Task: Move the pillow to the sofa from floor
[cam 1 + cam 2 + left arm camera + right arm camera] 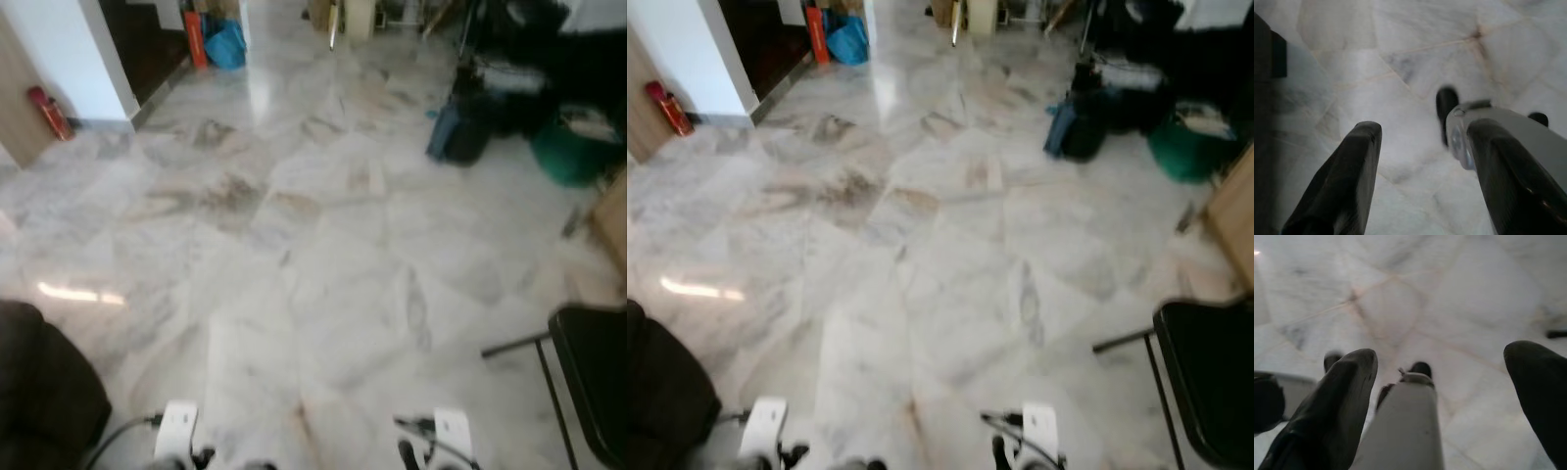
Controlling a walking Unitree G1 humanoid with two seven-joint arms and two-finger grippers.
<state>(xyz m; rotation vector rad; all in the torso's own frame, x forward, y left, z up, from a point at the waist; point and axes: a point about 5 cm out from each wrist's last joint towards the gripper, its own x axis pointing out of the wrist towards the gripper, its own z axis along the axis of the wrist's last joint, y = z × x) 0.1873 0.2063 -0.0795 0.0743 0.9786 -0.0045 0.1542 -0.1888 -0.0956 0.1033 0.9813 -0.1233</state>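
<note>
Both arms move over marble floor (pixel 313 255). Left pincer (pixel 1420 166) spread, empty. Right pincer (pixel 1444 396) spread, empty. Dark sofa (pixel 39 392) at left.

Head stereo pair looks forward-down over marble floor (pixel 323 255); wrist cameras face same floor close beyond each claw's fingertips.

Silver arms, black-fingered left pincer (pixel 1422 161)

Open floor (pixel 294 255) with things along its edges.
Sofa (pixel 39 401) near left, chair (pixel 593 377) near right, bags (pixel 460 127) far right, fire extinguisher (pixel 49 113) far left.
</note>
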